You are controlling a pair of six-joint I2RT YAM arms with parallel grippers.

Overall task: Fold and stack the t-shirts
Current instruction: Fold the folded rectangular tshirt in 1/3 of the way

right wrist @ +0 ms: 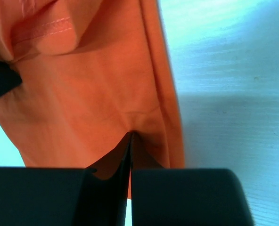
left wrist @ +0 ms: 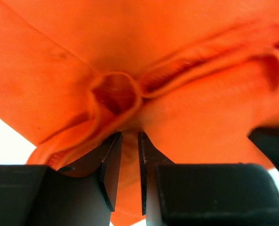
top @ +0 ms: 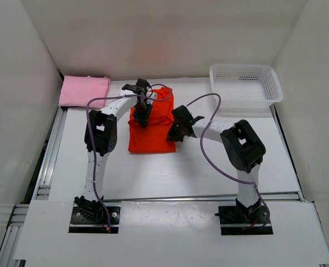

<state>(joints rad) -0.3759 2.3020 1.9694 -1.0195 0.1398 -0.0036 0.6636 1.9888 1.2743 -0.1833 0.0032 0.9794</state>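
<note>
Left gripper [top: 143, 115] points down from its bent arm onto the orange shirt [top: 153, 133], which lies in the middle of the counter [top: 153, 178]. The right gripper [top: 174, 132] leans in low at the shirt's right edge. A folded pink shirt [top: 85, 90] sits in the far left corner.

From the left wrist, the left gripper [left wrist: 130, 141] is at a bunched fold of the orange shirt [left wrist: 186, 117], jaws slightly open.

From the right wrist, the right gripper [right wrist: 130, 136] is squeezed tight on the orange shirt [right wrist: 83, 103] near its edge.

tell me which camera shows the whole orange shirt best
Top external: the orange t-shirt shows nearly whole. The wrist views show only close-up folds, with only the right claw pinching the shirt.
</note>
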